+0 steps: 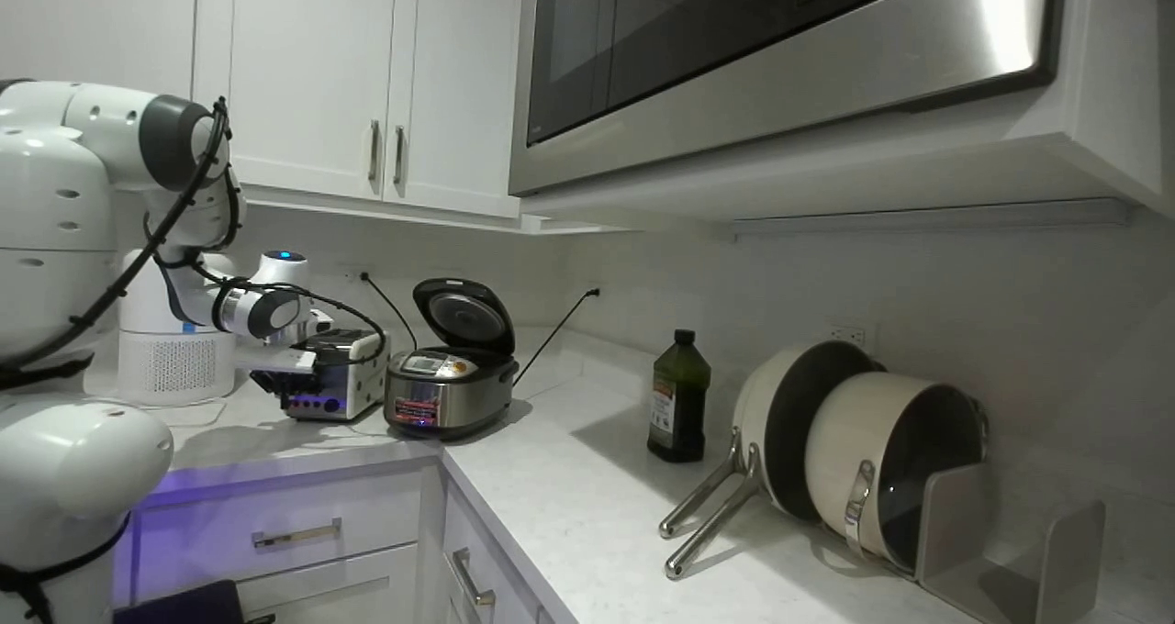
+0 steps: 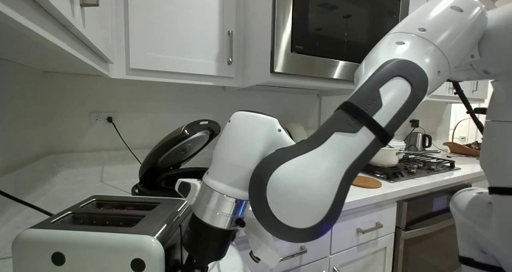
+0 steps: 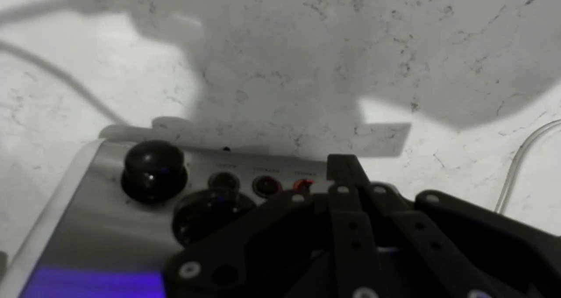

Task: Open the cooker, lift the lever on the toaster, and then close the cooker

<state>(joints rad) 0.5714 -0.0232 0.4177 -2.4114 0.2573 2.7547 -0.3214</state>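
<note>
Fingers (image 3: 346, 171) look closed together, nothing seen betw. them, right by the front of the two-slot toaster (image 3: 109, 236); can't tell if they touch it. To their left in the wrist view: black oval piece, prob. the lever (image 3: 208, 214), partly hidden, so its height can't be read directly. Then round push-buttons (image 3: 267, 186), at least one ringed red, & a black dial knob (image 3: 153, 171). Toaster slots (image 2: 124, 206) show a bit of red too, so I'd guess it's on w/ lever down.

Rice cooker (image 1: 450, 404) stands on the bench (image 1: 569, 477) just beside the toaster, lid (image 1: 464, 317) tipped up & back in both exterior views. Progress: step 1 (open cooker) done. Step 2 (lift lever) prob. in hand, not confirmed. Step 3 (close cooker) left; lid needs swinging down after the lever.

Further out on the bench in an exterior view, well apart from the toaster: dark-green bottle (image 1: 679, 404), maybe oil, label too small to read, then long-handled cream pan (image 1: 785, 422), poss. two, & loop-handled pot (image 1: 854, 450) by a rack (image 1: 955, 514). Built-in microwave (image 1: 734, 55) overhead; gas cooktop (image 2: 412, 166) further along, n/a for this job.
</note>
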